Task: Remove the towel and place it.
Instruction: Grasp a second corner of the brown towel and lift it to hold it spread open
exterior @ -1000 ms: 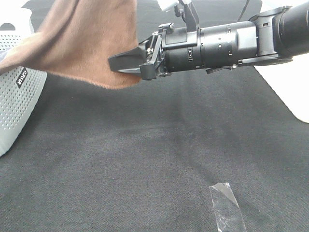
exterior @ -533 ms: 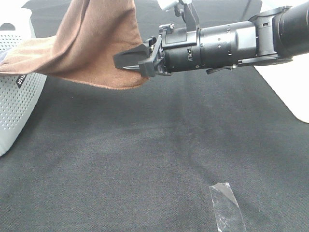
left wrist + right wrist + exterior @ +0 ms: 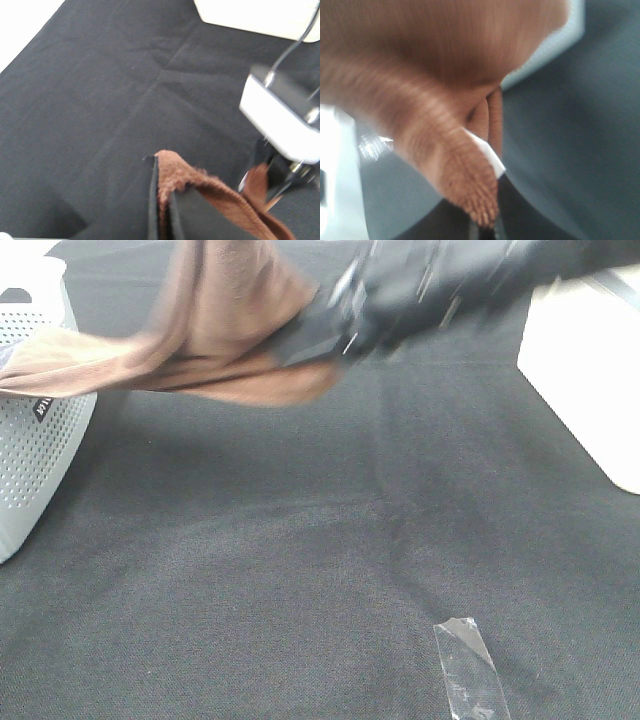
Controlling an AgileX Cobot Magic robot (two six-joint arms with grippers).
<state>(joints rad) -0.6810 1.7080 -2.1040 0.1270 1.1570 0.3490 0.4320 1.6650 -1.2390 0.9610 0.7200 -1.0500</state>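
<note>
The rust-brown towel point(image 3: 230, 330) hangs lifted over the black cloth, one end still draped on the rim of the grey perforated basket point(image 3: 30, 440) at the left. My right gripper point(image 3: 312, 340), blurred by motion, is shut on the towel's lower right edge. The right wrist view is filled by the towel point(image 3: 420, 75), with the right gripper point(image 3: 487, 227) pinching a fold. In the left wrist view my left gripper point(image 3: 162, 200) is shut on another fold of the towel point(image 3: 200, 182). The left gripper is outside the high view.
A black table cloth point(image 3: 300, 540) covers the work surface. A white box point(image 3: 590, 380) stands at the right edge. A strip of clear tape point(image 3: 468, 670) lies near the front. The right arm's white wrist camera point(image 3: 280, 115) shows close to the left gripper.
The right gripper closed on the towel's edge, then swung up and slightly right, dragging the cloth with it. The towel's lower edge has risen and stretched.
</note>
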